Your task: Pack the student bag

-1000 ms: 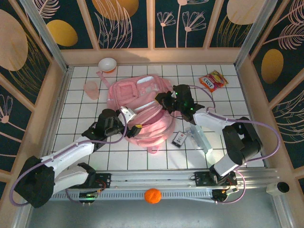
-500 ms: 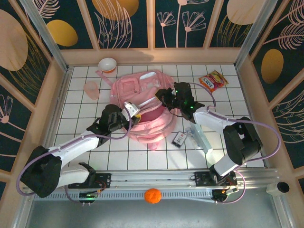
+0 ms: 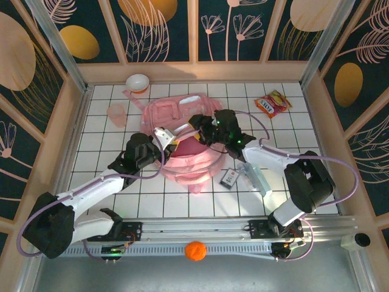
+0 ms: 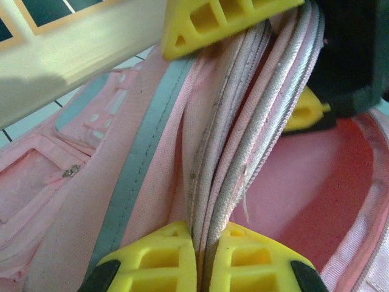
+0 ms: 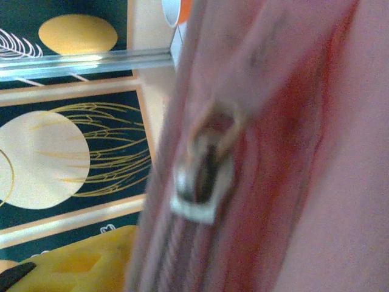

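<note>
The student bag (image 3: pixel 182 159), big and soft pink, lies in the middle of the tiled table with its main mouth pulled open, showing a darker pink inside (image 4: pixel 322 188). My left gripper (image 3: pixel 165 135) is at the mouth's left side. In the left wrist view its yellow fingertips (image 4: pixel 203 234) are shut on the white zipper rim (image 4: pixel 243 134). My right gripper (image 3: pixel 198 126) is at the same rim farther back. Its yellow fingers (image 4: pixel 225 18) stand apart on either side of the rim. In the blurred right wrist view a zipper pull (image 5: pixel 203 176) hangs beside one yellow finger (image 5: pixel 79 267).
A white bowl (image 3: pixel 137 81) and a translucent pink cup (image 3: pixel 116 112) stand at the back left. A snack packet (image 3: pixel 271 103) lies at the back right. A small black item (image 3: pixel 230 177) and a clear case (image 3: pixel 256 176) lie right of the bag. An orange ball (image 3: pixel 195 250) rests on the front rail.
My left gripper closed on the zipper rim and lifted it, opening the bag's mouth. My right gripper shifted left along the rim and its jaws spread apart.
</note>
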